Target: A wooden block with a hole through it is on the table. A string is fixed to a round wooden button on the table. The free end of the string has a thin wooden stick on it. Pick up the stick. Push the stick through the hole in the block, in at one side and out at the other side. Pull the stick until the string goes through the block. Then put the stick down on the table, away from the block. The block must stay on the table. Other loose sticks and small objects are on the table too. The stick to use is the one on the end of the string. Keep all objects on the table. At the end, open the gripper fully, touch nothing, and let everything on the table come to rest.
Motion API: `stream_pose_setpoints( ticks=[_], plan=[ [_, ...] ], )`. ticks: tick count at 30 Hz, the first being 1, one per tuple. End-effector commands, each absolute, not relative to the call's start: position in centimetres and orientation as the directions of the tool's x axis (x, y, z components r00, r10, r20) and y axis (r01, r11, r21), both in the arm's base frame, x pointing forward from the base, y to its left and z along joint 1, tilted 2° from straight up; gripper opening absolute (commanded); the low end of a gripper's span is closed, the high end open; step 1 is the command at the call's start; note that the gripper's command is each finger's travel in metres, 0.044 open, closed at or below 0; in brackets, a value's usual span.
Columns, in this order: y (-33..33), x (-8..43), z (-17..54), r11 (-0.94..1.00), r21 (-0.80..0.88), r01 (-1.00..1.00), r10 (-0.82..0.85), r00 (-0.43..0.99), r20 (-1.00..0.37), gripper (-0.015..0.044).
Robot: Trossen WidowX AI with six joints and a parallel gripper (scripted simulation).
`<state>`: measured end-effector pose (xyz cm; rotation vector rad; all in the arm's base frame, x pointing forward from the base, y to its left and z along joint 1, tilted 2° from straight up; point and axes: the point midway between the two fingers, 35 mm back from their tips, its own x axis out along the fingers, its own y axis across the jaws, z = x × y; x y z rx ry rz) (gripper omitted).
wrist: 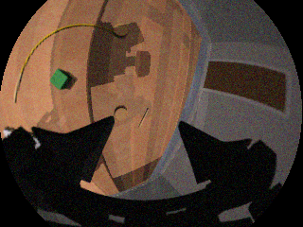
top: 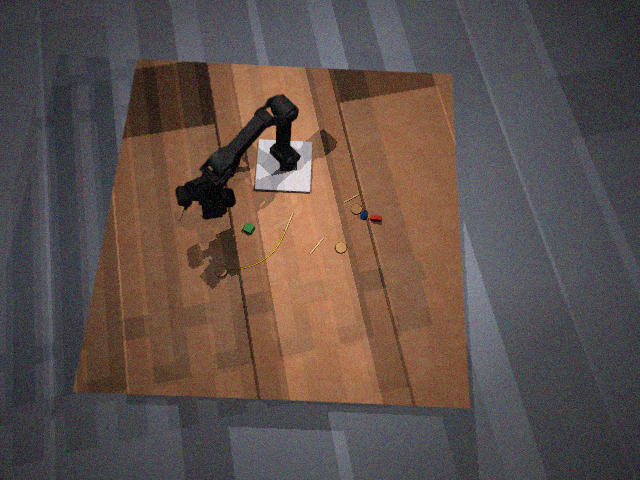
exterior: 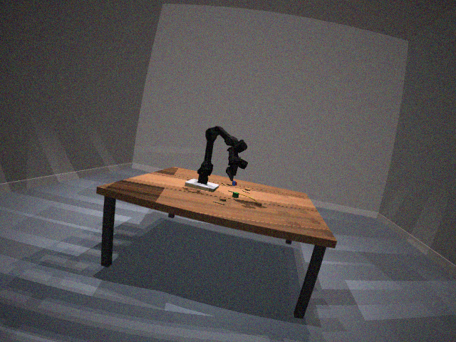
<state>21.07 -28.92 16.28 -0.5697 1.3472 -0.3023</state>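
The green block [top: 248, 228] [exterior: 235, 194] [wrist: 61, 78] stands on the table; its hole cannot be made out. The yellow string [top: 272, 251] [wrist: 47, 37] curves around one side of it, outside the block, from a round button [top: 222, 273] [exterior: 258, 204] [wrist: 121, 31] lying in the arm's shadow. The pale stick [top: 288, 222] [wrist: 17, 92] on the string's free end lies on the table, apart from the block. My gripper [exterior: 231, 178] [wrist: 147, 122] is open and empty, high above the table, off to the side of the block away from the stick. In the top view its fingers are hidden under the wrist.
A loose stick [top: 181, 212] [exterior: 219, 202] [wrist: 143, 117] and a button [exterior: 222, 199] [wrist: 120, 113] lie beneath the gripper's side. Beyond the string lie loose sticks [top: 316, 245] [top: 351, 197], buttons [top: 340, 247] [top: 356, 208], a blue piece [top: 364, 214] and a red piece [top: 375, 218].
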Motion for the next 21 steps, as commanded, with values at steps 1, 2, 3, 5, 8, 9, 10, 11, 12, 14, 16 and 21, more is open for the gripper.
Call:
stream_pose_setpoints(
  ticks=[1, 2, 3, 5, 8, 9, 10, 11, 12, 14, 16, 21],
  plan=[
    [-24.6, 23.6, 12.7, 0.814, -0.380, -0.439, -0.326, 0.195, -0.925, 0.0440],
    [-23.3, 24.0, 11.9, 0.790, -0.330, -0.517, -0.275, 0.182, -0.944, 0.0440],
    [-22.0, 24.4, 11.1, 0.757, -0.278, -0.591, -0.224, 0.165, -0.961, 0.0440],
    [-19.3, 25.0, 9.7, 0.671, -0.173, -0.721, -0.124, 0.121, -0.985, 0.0440],
    [-16.3, 25.2, 8.4, 0.543, -0.056, -0.838, -0.016, 0.056, -0.998, 0.0440],
    [-16.1, 25.2, 8.3, 0.533, -0.048, -0.845, -0.009, 0.051, -0.999, 0.0440],
    [-16.1, 25.2, 8.3, 0.533, -0.048, -0.845, -0.009, 0.051, -0.999, 0.0440],
    [-16.1, 25.2, 8.3, 0.533, -0.048, -0.845, -0.009, 0.051, -0.999, 0.0440],
    [-16.1, 25.2, 8.3, 0.533, -0.048, -0.845, -0.009, 0.051, -0.999, 0.0440],
    [-16.1, 25.2, 8.3, 0.533, -0.048, -0.845, -0.009, 0.051, -0.999, 0.0440],
    [-16.1, 25.2, 8.3, 0.533, -0.048, -0.845, -0.009, 0.051, -0.999, 0.0440],
    [-16.2, 25.2, 8.3, 0.533, -0.048, -0.845, -0.009, 0.051, -0.999, 0.0440]
  ],
)
